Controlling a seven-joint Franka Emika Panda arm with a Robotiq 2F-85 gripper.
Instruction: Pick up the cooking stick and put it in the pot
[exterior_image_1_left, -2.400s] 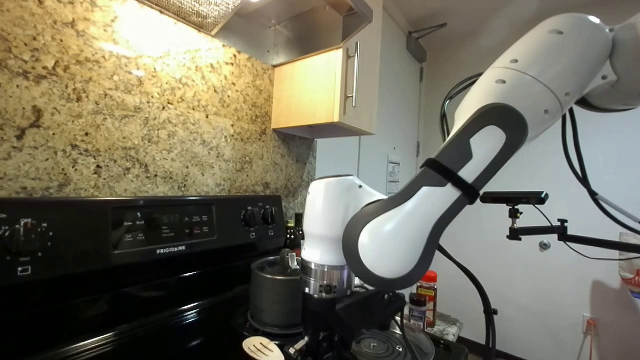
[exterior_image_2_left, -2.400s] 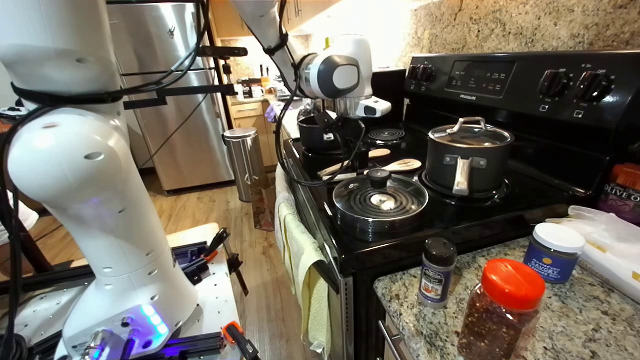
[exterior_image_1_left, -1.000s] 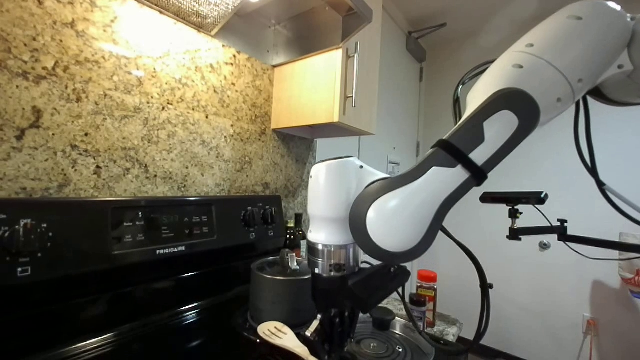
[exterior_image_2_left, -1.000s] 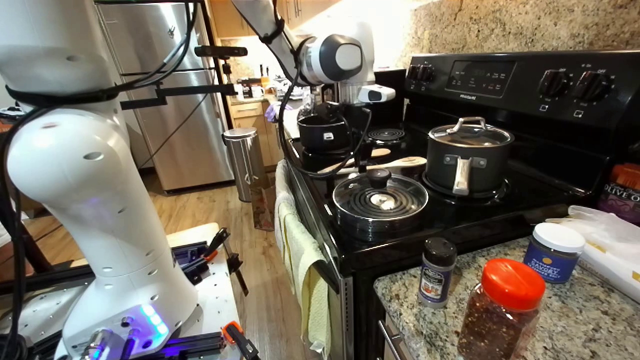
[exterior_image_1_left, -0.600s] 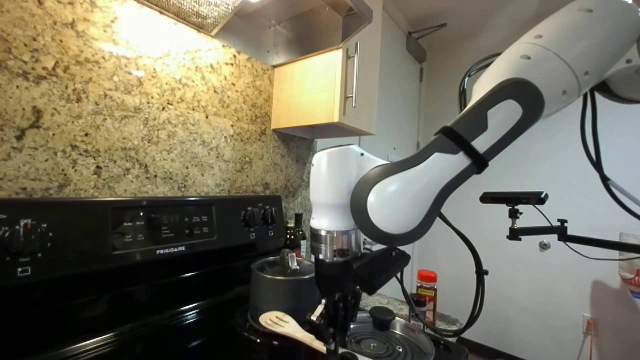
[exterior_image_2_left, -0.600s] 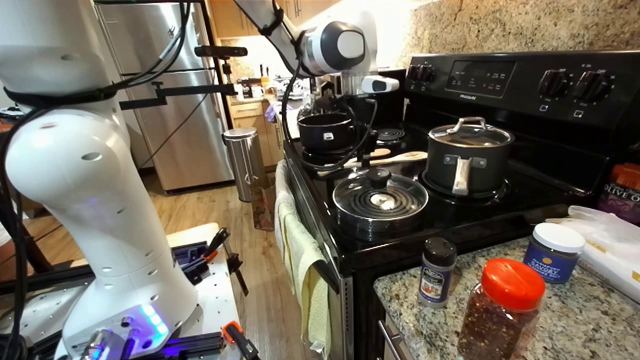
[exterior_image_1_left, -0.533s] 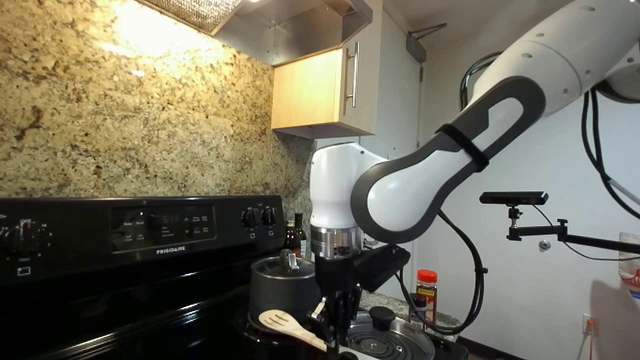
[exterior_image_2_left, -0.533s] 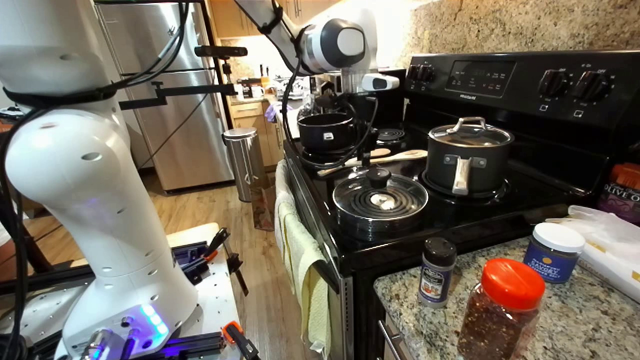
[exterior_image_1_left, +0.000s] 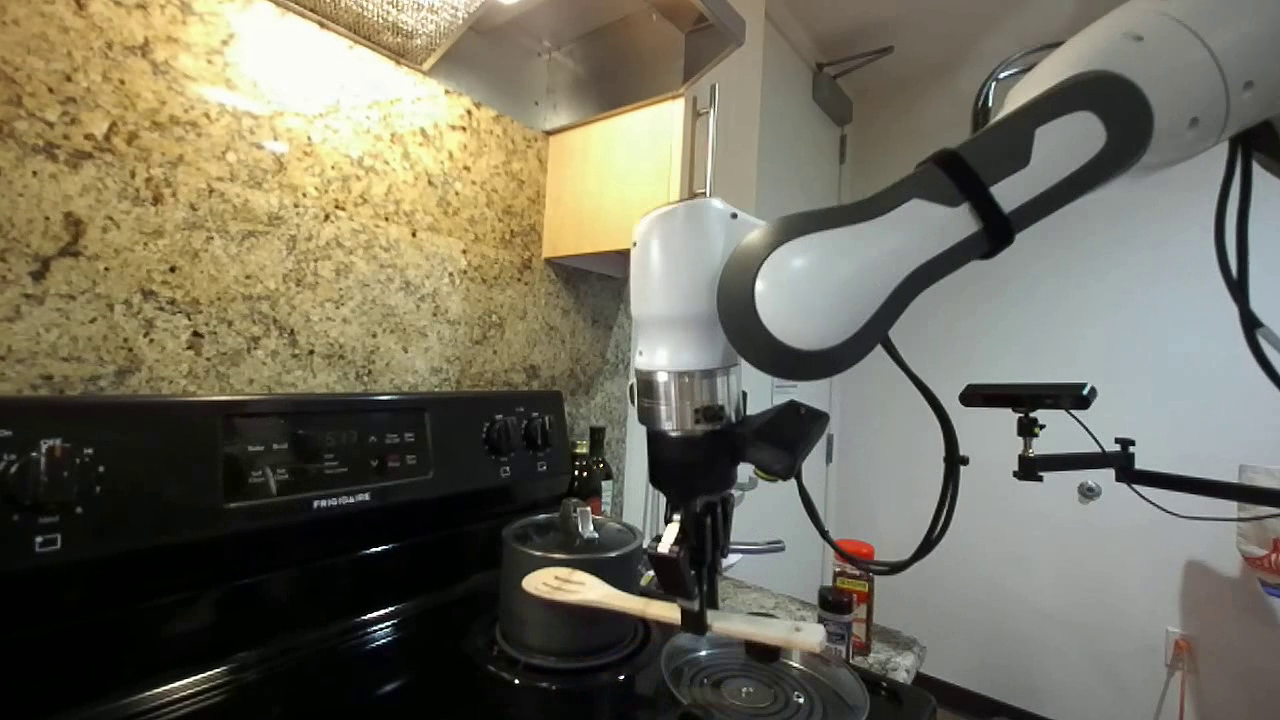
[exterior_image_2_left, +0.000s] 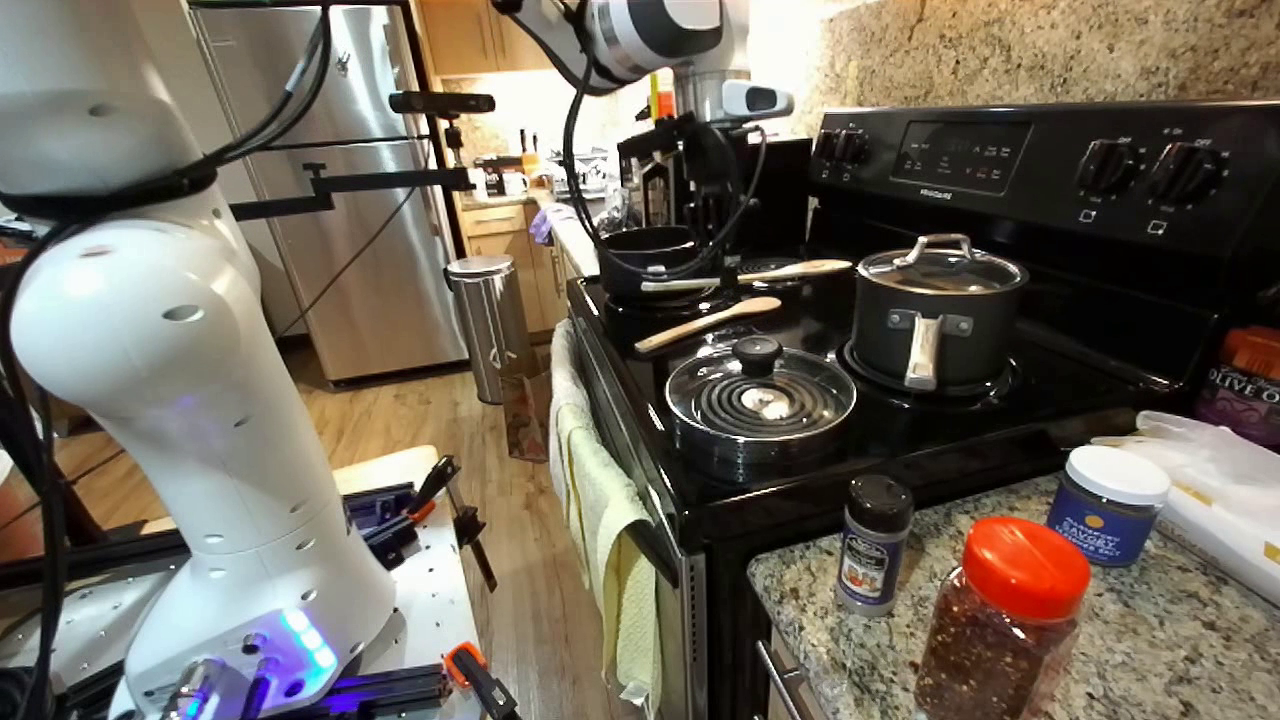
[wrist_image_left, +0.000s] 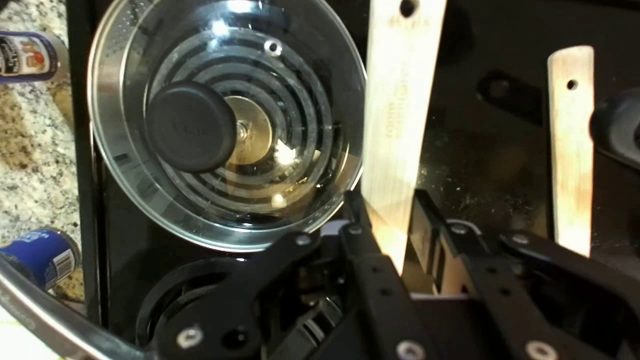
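The cooking stick, a pale slotted wooden spoon, is held in the air above the stove, nearly level. It also shows in an exterior view, and its handle shows in the wrist view. My gripper is shut around the handle; in the wrist view the handle stands between the fingers. The pot, dark grey with a silver handle, stands on the back burner, covered by a glass lid. It also shows in an exterior view, behind the spoon's head.
A flat glass lid with a dark knob sits on the front burner. A plain wooden spoon lies on the stovetop. A black open pot stands beyond it. A red-capped jar and other jars stand on the counter.
The slotted spoon has risen off the stovetop in my gripper, and the arm has moved upward. The plain spoon, pots and flat lid have not moved.
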